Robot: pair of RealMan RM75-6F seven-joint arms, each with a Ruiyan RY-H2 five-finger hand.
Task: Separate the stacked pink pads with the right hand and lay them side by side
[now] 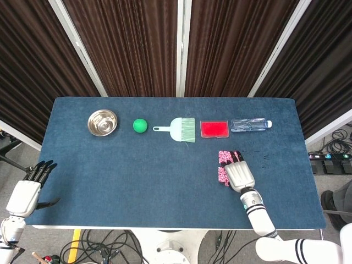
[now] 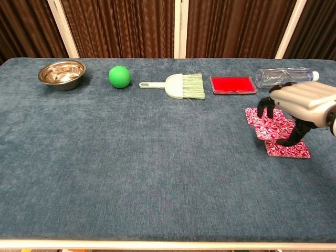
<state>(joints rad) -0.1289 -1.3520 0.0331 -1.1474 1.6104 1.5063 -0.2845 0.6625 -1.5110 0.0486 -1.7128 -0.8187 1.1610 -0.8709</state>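
The pink patterned pads are fanned and overlapping at the right of the blue table. A far pad (image 2: 258, 116) (image 1: 224, 157) partly overlaps a middle one (image 2: 274, 128), and a near pad (image 2: 287, 149) (image 1: 221, 176) pokes out toward me. My right hand (image 2: 300, 104) (image 1: 240, 175) hovers palm-down over them, its fingers and thumb gripping a pad between them. That pad is lifted. My left hand (image 1: 25, 196) hangs beyond the table's left front corner with its fingers spread and nothing in it; only the head view shows it.
Along the back stand a steel bowl (image 2: 62, 74), a green ball (image 2: 119, 76), a pale green hand brush (image 2: 178, 85), a red tray (image 2: 232, 84) and a lying plastic bottle (image 2: 281, 77). The tray and bottle lie just behind the pads. The table's right edge (image 1: 308, 165) is close.
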